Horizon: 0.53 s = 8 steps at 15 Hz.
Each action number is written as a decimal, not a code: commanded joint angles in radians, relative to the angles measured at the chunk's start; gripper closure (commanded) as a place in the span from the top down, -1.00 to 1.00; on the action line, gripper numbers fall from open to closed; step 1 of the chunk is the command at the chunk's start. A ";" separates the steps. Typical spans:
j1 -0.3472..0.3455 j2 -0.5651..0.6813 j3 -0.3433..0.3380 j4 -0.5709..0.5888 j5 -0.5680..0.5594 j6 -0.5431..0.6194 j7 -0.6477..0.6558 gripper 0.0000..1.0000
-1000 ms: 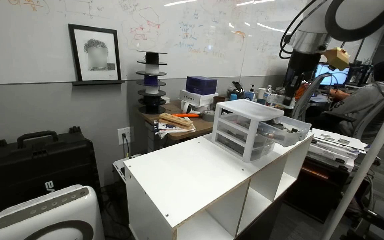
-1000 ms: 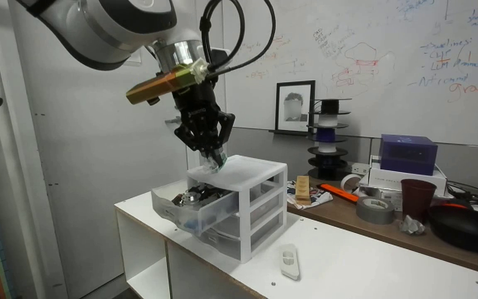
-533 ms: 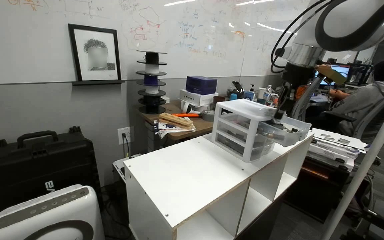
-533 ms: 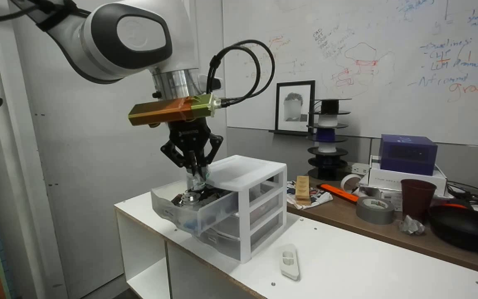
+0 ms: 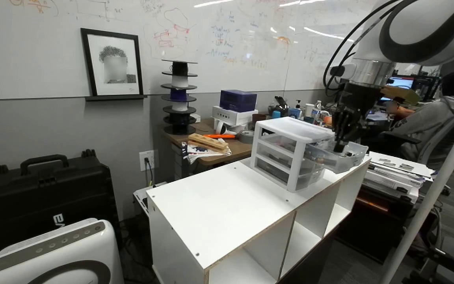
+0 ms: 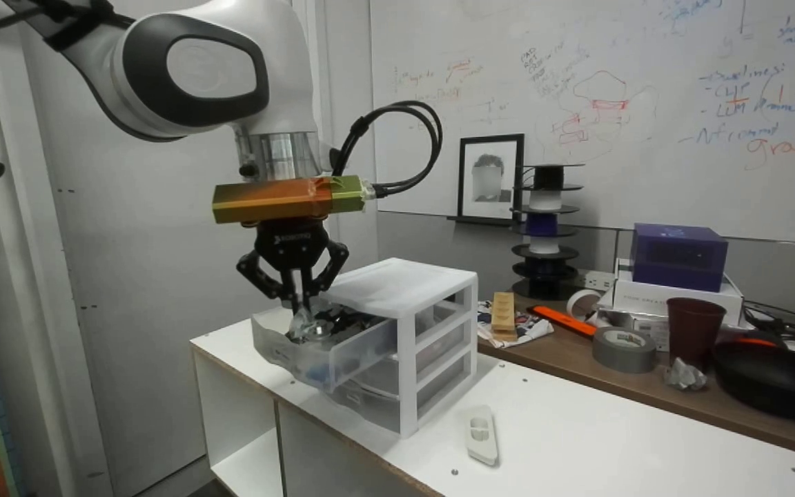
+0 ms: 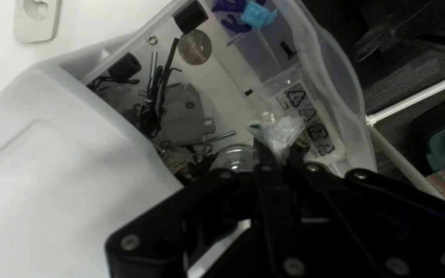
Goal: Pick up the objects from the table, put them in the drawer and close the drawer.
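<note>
At the left, shallow drawer of translucent white plastic [image 6: 363, 353]: it stands pulled out, and many small parts [image 7: 182, 112] lie inside, among them a round silver metal piece [image 7: 233, 156].

Black robot fingers [image 7: 264, 156]: they point down over the drawer, pressed together and pinching a crumpled wrapper of clear plastic [image 7: 280, 133].

Crumpled wrapper: it hangs at the tips of the fingers, above the parts or among them; whether it touches them, the views do not let me say. I judge the step in hand to be its placing. The next move should be to go a little lower, if there is room, then to spread the fingers and rise straight up, with care that the light plastic does not cling to them.

White-framed desktop drawer unit [image 6: 407, 355]: it stands on the flat white worktop [image 6: 611, 442] and carries the drawer. Pushing the drawer in is, I think, not yet due.

To the right, flat off-white plastic bar with a rounded cut-out [image 6: 483, 442]: it lies on the worktop, near the unit but not touching it. Probably it must also go in before the closing.
</note>
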 commanded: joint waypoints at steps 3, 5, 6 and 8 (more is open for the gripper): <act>-0.020 -0.013 -0.021 0.006 -0.035 -0.047 -0.139 -0.88; -0.030 -0.009 -0.029 0.014 -0.037 -0.027 -0.151 -0.88; -0.035 -0.010 -0.031 0.018 -0.043 -0.027 -0.147 -0.88; -0.046 -0.004 -0.040 0.027 -0.049 -0.020 -0.161 -0.89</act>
